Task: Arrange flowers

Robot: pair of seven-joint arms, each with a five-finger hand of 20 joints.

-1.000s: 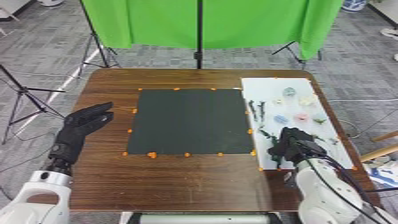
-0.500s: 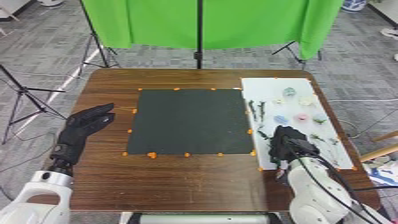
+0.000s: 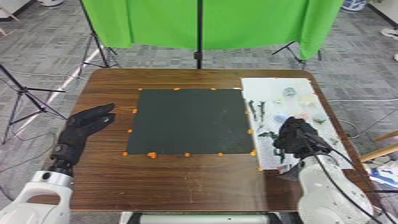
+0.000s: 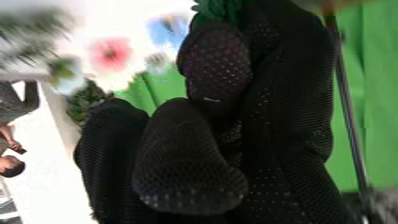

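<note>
Over the near half of the white board (image 3: 272,86), my right hand (image 3: 300,139) has its fingers curled. In the right wrist view, the tips of the right hand (image 4: 213,65) pinch a dark green sprig (image 4: 219,8). Blurred beyond it are a pink flower (image 4: 110,54) and a blue flower (image 4: 167,31). The head view has a blue flower (image 3: 281,119), a pale blue-green flower (image 3: 289,92), a cream flower (image 3: 307,100) and dark stems (image 3: 261,111) lying on the board. Left of the dark mat, my left hand (image 3: 87,121) is open with relaxed fingers.
The dark square mat (image 3: 190,121) lies mid-table with orange markers (image 3: 152,155) around its edges. The brown table (image 3: 191,187) extends in front of it. Behind the table stand a green cloth (image 3: 213,25) and a black pole (image 3: 200,56).
My right hand has risen a little, staying over the board's near part. The left hand has kept its place.
</note>
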